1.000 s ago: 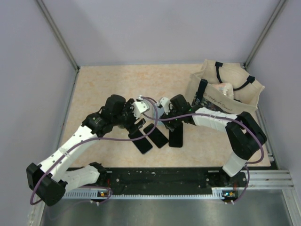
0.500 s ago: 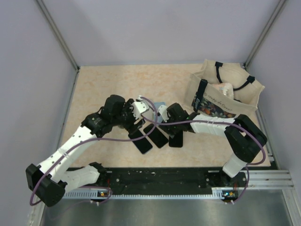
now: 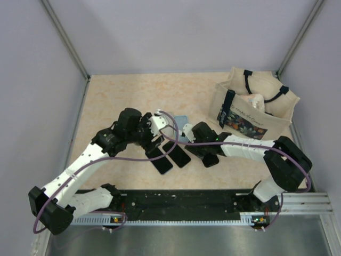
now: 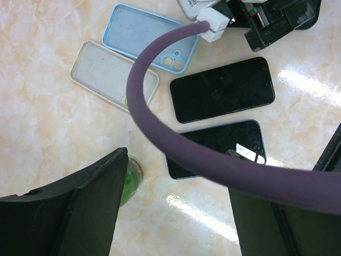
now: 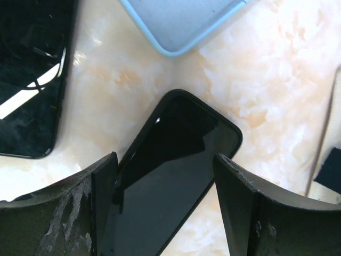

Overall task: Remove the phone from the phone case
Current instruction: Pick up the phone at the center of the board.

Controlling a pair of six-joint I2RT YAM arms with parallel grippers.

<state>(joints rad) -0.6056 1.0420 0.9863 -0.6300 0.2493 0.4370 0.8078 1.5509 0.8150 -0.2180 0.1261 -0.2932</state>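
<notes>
Right pincer (image 5: 165,176) is sitting low with its fingers spread wide, one on each side of a black phone (image 5: 181,133). The fingers are hugging its long edges, but I cannot tell if they are squeezing it. I am guessing the thick dark rim is the phone case (image 5: 130,160), so the phone is lying inside it on the table (image 5: 256,80), near an empty blue case (image 5: 181,21).

Left pincer (image 4: 178,208) is hanging open and holding nothing.

To do this well, I am planning to grip the rim gently and lift one end. Then I am bringing the left fingers in to push a corner off. I am going slowly, because the neighbour phone (image 5: 32,80) is lying close and the purple cable (image 4: 160,128) is drooping across the left camera.
</notes>
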